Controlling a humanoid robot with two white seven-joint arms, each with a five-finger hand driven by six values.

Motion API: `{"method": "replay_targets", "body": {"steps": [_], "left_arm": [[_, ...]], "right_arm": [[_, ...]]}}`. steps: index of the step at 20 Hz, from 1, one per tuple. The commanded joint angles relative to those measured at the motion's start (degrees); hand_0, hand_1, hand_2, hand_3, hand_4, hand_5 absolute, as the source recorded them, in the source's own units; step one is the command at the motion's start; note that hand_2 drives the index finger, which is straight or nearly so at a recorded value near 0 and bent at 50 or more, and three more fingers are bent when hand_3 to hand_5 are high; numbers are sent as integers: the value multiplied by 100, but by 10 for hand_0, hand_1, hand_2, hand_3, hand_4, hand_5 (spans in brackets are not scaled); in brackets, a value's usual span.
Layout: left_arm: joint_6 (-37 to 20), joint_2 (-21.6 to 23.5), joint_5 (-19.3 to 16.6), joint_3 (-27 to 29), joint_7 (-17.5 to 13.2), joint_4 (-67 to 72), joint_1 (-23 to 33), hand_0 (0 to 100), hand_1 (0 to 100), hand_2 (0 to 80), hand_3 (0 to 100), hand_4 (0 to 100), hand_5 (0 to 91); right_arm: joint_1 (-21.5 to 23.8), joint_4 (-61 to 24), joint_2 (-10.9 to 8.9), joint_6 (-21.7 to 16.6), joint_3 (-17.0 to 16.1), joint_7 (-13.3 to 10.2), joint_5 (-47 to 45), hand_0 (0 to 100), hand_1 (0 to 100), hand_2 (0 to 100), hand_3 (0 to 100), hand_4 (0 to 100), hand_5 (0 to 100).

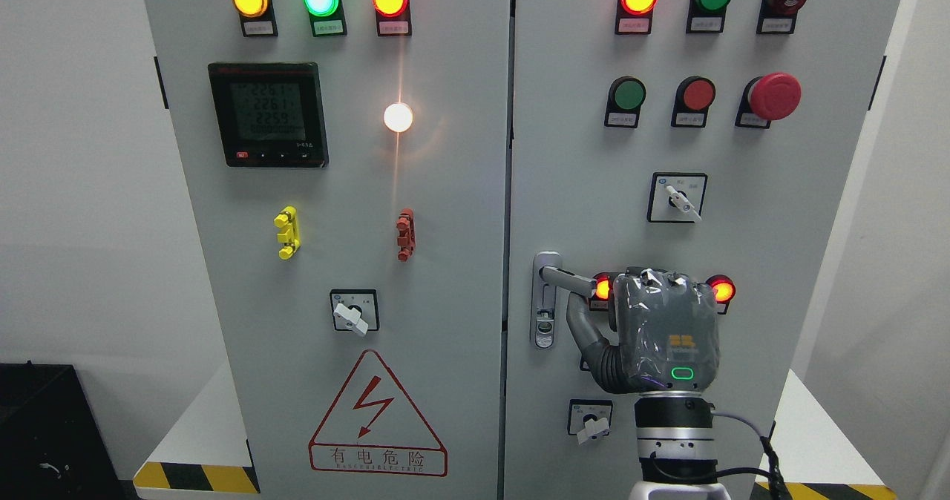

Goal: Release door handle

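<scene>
Handle [568, 280]: lever at left edge of right door [705, 225], pointing right. Right hand [657, 329] over lever's free end, back to camera; thumb curls below lever. Fingers hidden, grip cannot tell. Release seemingly not done; hand must open, withdraw. Left arm unseen.

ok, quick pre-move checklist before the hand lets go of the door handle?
1. Right hand at the silver lever door handle on the grey cabinet's right door: ok.
2. Grip state: its back faces the camera, hiding contact: cannot tell.
3. Handle sticks out sideways from its plate: ok.
4. Retreat path below the hand, past the small rotary switch: open, ok.
5. Door seam looks closed: ok.
6. Left hand: not visible, cannot tell.
</scene>
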Motion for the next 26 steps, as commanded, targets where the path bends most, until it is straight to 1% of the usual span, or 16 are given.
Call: {"method": "replay_targets", "body": {"steps": [1, 4, 7, 12, 14, 15, 17, 18, 19, 20, 21, 22, 23, 24, 25, 26], "left_arm": [[-4, 0, 4, 0, 1, 0, 97, 120, 556, 0, 0, 0, 0], [-4, 0, 5, 0, 1, 0, 97, 120, 556, 0, 0, 0, 0], [-4, 0, -4, 0, 1, 0, 97, 120, 556, 0, 0, 0, 0], [-4, 0, -4, 0, 1, 0, 97, 120, 556, 0, 0, 0, 0], [-4, 0, 5, 0, 1, 0, 97, 120, 556, 0, 0, 0, 0], [-4, 0, 5, 0, 1, 0, 97, 120, 556, 0, 0, 0, 0], [-4, 0, -4, 0, 1, 0, 97, 120, 556, 0, 0, 0, 0], [-4, 0, 4, 0, 1, 0, 97, 120, 556, 0, 0, 0, 0], [-4, 0, -4, 0, 1, 0, 97, 120, 556, 0, 0, 0, 0], [-4, 0, 4, 0, 1, 0, 97, 120, 556, 0, 0, 0, 0], [-4, 0, 5, 0, 1, 8, 97, 120, 556, 0, 0, 0, 0], [-4, 0, -4, 0, 1, 0, 97, 120, 556, 0, 0, 0, 0], [-4, 0, 4, 0, 1, 0, 97, 120, 556, 0, 0, 0, 0], [-4, 0, -4, 0, 1, 0, 97, 120, 556, 0, 0, 0, 0], [-4, 0, -4, 0, 1, 8, 97, 120, 556, 0, 0, 0, 0], [-4, 0, 4, 0, 1, 0, 97, 120, 556, 0, 0, 0, 0]], "right_arm": [[38, -24, 1, -11, 14, 1, -5, 527, 443, 1000, 1000, 1000, 1000], [64, -33, -8, -20, 31, 1, -13, 555, 432, 999, 1000, 1000, 1000], [187, -129, -8, -38, 31, -7, -22, 580, 417, 997, 1000, 1000, 1000], [485, -393, -26, -55, 5, -25, -22, 572, 402, 997, 1000, 1000, 1000], [696, -586, -165, -55, -4, -34, -49, 562, 399, 991, 1000, 1000, 997], [801, -691, -245, -64, -21, -42, -57, 557, 393, 972, 1000, 1000, 992], [977, -876, -315, -186, -108, -156, -75, 551, 383, 946, 1000, 1000, 992], [1074, -981, -316, -326, -240, -192, -92, 551, 366, 917, 1000, 987, 979], [1188, -1087, -316, -554, -406, -192, -93, 553, 354, 868, 1000, 961, 940], [1294, -1192, -307, -835, -608, -201, -101, 554, 340, 839, 1000, 950, 913], [1390, -1280, -298, -1142, -845, -218, -110, 555, 323, 786, 1000, 910, 864], [1487, -1368, -263, -1432, -1100, -244, -110, 554, 312, 723, 952, 856, 803], [1566, -1412, -254, -1705, -1372, -297, -119, 552, 306, 691, 919, 830, 773], [1628, -1439, -254, -1986, -1645, -332, -180, 549, 301, 646, 865, 790, 727], [1681, -1448, -254, -2311, -1908, -359, -372, 546, 298, 596, 821, 752, 701], [1708, -1457, -254, -2636, -2172, -376, -591, 545, 295, 565, 795, 733, 678]]}}
